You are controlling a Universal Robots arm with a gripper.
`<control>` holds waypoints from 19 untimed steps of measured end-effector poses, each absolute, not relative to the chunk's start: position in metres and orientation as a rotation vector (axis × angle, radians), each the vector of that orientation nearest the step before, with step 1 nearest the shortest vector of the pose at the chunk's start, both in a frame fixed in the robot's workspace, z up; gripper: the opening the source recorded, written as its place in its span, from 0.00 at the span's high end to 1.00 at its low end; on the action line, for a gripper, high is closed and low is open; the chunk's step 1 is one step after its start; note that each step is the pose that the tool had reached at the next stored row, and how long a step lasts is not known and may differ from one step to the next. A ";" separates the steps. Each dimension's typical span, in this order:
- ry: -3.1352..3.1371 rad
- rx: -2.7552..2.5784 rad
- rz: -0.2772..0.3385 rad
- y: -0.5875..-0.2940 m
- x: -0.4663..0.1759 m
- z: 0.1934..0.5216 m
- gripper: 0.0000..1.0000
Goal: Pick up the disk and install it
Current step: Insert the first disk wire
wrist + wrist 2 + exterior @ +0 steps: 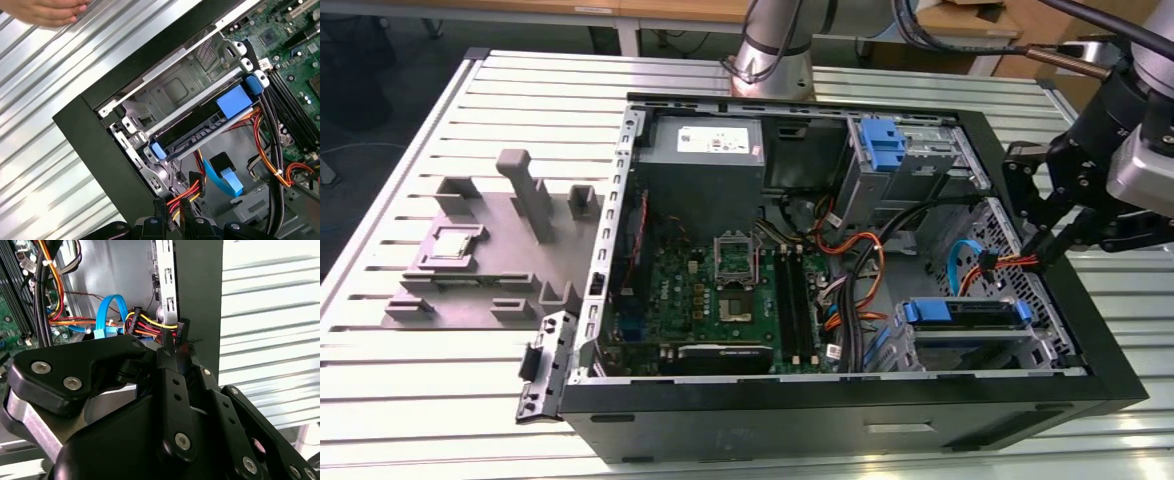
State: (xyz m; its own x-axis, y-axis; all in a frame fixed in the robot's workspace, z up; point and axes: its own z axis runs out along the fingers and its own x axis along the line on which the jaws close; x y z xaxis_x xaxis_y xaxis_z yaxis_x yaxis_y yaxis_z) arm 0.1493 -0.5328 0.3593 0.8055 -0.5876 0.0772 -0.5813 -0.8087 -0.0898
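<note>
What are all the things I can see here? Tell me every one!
Computer case: one, black, open, on the slatted metal table.
Motherboard: one, green, inside the case.
Power supply: one, grey, far corner of the case.
Disk: one, with blue rails, seated in the bay near the case's front, at the exterior view's right.
Blue bracket: one, in the upper bay.
Cables: several, orange, red, yellow, black, blue.
Grey fixtures: a cluster, on the table, exterior view's left.
Person's hand: one, over the table.
Gripper: one, black, above the case's edge.
</note>
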 end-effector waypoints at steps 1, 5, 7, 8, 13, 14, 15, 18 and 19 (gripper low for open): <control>0.938 -2.930 -0.156 -0.533 0.150 0.359 0.75; 0.933 -2.947 -0.171 -0.533 0.150 0.358 0.75; 0.930 -2.955 -0.179 -0.533 0.150 0.358 0.75; 0.925 -2.957 -0.182 -0.533 0.151 0.358 0.75; 0.864 -2.971 -0.191 -0.533 0.151 0.356 0.75; 0.845 -2.975 -0.192 -0.533 0.151 0.356 0.75; 0.825 -2.979 -0.194 -0.533 0.150 0.356 0.75; 0.769 -2.989 -0.202 -0.533 0.150 0.355 0.75; 0.753 -2.992 -0.206 -0.533 0.150 0.354 0.75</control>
State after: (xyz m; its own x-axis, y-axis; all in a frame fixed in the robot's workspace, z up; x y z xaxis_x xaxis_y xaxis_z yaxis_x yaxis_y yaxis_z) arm 0.1505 -0.5326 0.3541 0.8727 -0.4741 0.1166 -0.4675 -0.8803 -0.0806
